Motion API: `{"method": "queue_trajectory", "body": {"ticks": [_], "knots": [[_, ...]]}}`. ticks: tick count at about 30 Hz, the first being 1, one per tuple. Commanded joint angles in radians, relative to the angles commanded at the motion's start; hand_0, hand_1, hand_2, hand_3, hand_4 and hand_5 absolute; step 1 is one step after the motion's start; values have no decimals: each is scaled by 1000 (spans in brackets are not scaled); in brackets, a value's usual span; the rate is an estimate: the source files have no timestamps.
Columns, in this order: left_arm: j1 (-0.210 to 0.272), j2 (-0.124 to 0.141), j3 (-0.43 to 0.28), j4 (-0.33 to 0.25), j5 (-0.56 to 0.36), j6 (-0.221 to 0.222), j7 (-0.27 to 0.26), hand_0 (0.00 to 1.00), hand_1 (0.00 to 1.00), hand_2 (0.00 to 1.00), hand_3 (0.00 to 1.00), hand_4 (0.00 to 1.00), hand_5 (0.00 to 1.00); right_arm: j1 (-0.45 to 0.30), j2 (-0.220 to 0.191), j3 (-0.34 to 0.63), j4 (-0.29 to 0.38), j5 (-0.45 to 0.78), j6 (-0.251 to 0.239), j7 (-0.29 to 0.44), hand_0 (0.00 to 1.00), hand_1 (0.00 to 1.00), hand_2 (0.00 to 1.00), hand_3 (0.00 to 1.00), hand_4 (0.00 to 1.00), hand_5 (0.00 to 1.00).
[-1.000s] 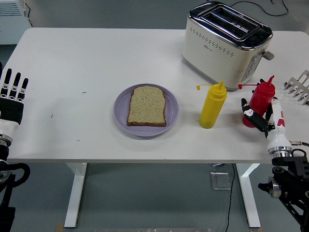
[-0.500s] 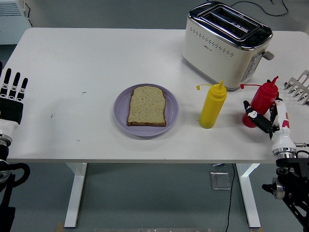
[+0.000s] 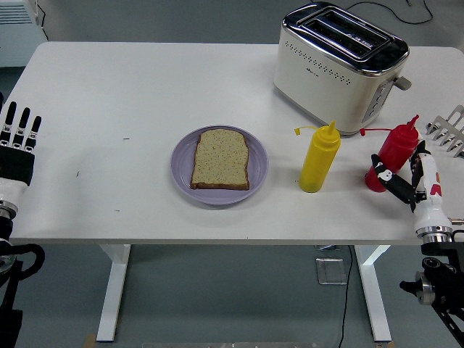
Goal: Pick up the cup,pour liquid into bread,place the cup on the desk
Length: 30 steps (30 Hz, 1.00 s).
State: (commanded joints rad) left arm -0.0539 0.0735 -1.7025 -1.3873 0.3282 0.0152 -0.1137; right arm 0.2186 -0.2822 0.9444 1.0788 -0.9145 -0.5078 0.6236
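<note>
**A:** Where is the thing the robot has to pick up?

**B:** No cup shows. What stands there are two squeeze bottles at the right of the frame: a yellow bottle (image 3: 319, 158) just right of centre, and a red bottle (image 3: 392, 155) near the right edge. Both stand upright, long axis vertical, nozzles pointing up.

**A:** Which hand is closer?

**B:** The right hand (image 3: 407, 181), by far. It sits at the lower right, against the red bottle's lower right side. The bottle lies up and to the left of the palm. The left hand (image 3: 17, 148) rests at the far left edge, well apart from both bottles.

**A:** What are the fingers doing?

**B:** The right hand's dark fingers (image 3: 386, 178) stand spread beside the bottle's lower body. I judge this a hand opening and moving away from the bottle. The left hand's fingers are straight and hold nothing.

**A:** And the target?

**B:** A slice of bread (image 3: 221, 159) lies flat on a purple plate (image 3: 184, 176) at the centre, left of the yellow bottle. The red bottle would have to travel leftward past the yellow one.
</note>
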Motion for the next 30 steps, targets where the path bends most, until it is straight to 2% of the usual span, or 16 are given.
{"method": "queue_trajectory", "body": {"ticks": [12,30], "knots": [[-2,1,2,0,2,1,0,800,802,838,747,533,998,-67,-13,54,92,-36,10,-17,997,898,998,998,811,156],[-2,3,10,0,4,1,0,800,802,837,747,533,998,-167,-33,118,171,-56,0,-21,998,896,998,998,817,162]]}}
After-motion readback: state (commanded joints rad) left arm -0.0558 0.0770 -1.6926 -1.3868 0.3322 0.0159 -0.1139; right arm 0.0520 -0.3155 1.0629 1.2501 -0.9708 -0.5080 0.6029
